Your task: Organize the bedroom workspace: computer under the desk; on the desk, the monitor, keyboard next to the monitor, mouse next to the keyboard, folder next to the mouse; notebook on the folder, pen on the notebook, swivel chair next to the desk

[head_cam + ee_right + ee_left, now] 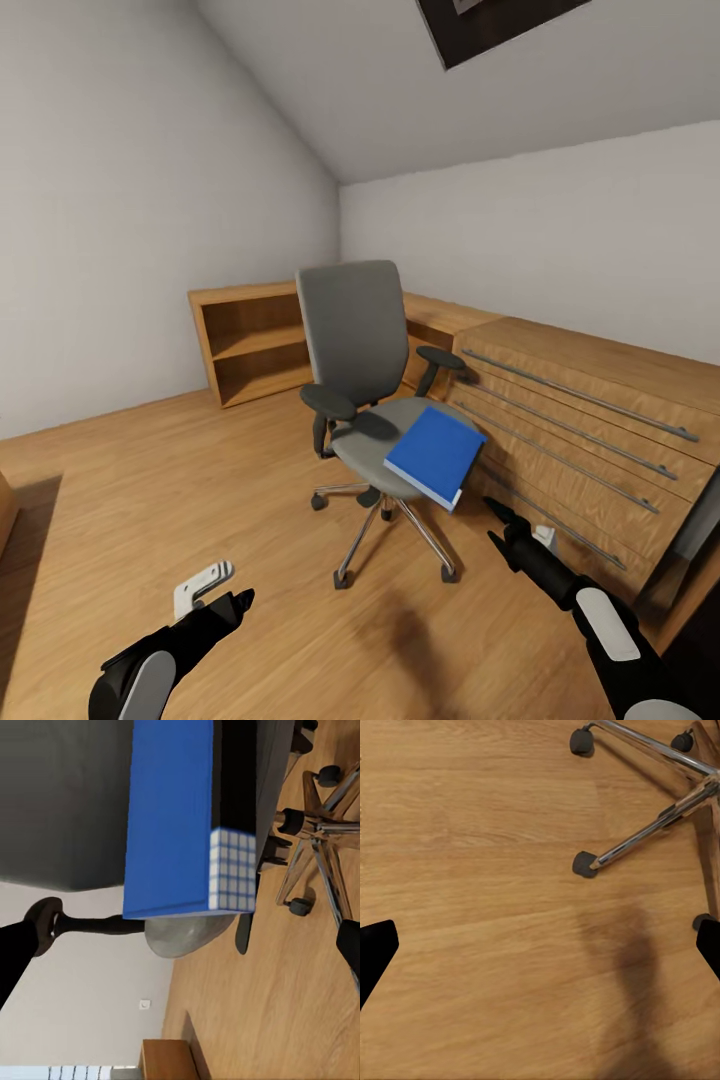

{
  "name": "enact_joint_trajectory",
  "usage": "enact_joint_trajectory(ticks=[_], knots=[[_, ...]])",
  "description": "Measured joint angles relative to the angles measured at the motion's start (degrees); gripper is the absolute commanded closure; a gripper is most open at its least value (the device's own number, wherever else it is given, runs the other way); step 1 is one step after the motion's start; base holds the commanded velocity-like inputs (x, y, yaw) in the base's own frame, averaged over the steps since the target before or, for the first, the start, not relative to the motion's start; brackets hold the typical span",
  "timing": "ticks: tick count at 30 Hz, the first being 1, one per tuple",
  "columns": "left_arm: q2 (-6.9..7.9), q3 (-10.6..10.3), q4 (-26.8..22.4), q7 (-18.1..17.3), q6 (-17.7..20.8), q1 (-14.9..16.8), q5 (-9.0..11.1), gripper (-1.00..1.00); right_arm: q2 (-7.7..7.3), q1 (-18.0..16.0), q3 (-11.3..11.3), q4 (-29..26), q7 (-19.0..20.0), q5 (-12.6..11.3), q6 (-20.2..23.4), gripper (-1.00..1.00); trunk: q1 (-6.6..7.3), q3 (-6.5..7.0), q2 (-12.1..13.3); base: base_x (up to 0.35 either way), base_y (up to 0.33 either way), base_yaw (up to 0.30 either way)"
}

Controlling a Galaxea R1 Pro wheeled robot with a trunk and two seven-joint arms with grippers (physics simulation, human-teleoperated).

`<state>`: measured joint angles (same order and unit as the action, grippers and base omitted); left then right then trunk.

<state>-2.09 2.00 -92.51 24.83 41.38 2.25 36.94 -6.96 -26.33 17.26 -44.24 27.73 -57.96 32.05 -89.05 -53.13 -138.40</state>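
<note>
Head view, folder (434, 455) overhanging swivel chair (355, 345)

The dark framed panel (500, 25) on the sloped ceiling is cut off by the top edge of the head view. The dresser (600, 420) is truncated at the right edge. Part of the swivel chair (355, 340) seat is hidden under the folder (435, 455). In both wrist views only the dark fingertips (376, 952) (19, 956) are seen at the frame edges. The chair's chrome base (660, 787) is cropped in the left wrist view.
</note>
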Motion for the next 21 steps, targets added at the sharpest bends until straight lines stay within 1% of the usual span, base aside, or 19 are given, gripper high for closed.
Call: enact_joint_trajectory(ticks=[6,9,12,21], knots=[[0.02,0.0,0.1,0.0,0.0,0.0,0.0,-1.0,0.0,0.0,0.3,2.1,-0.1,0.1,-0.1,-1.0,0.02,0.0,0.0,0.187,0.0,0.0],[0.02,0.1,0.1,0.0,0.0,0.0,-0.1,-1.0,0.0,0.0,0.3,4.4,-0.2,0.1,-0.4,-1.0,0.0,0.0,0.0,0.032,0.0,0.0],[0.03,0.1,0.3,0.0,0.0,0.0,-0.1,-1.0,0.0,-0.1,0.2,6.1,-0.2,0.1,-0.5,-1.0,0.03,0.0,0.0,0.226,0.0,0.0],[0.04,0.1,0.5,0.0,0.0,0.0,-0.1,-1.0,0.07,-0.1,0.2,6.7,-1.7,0.0,-0.6,-1.0,0.01,0.0,0.0,0.078,0.0,0.0]])
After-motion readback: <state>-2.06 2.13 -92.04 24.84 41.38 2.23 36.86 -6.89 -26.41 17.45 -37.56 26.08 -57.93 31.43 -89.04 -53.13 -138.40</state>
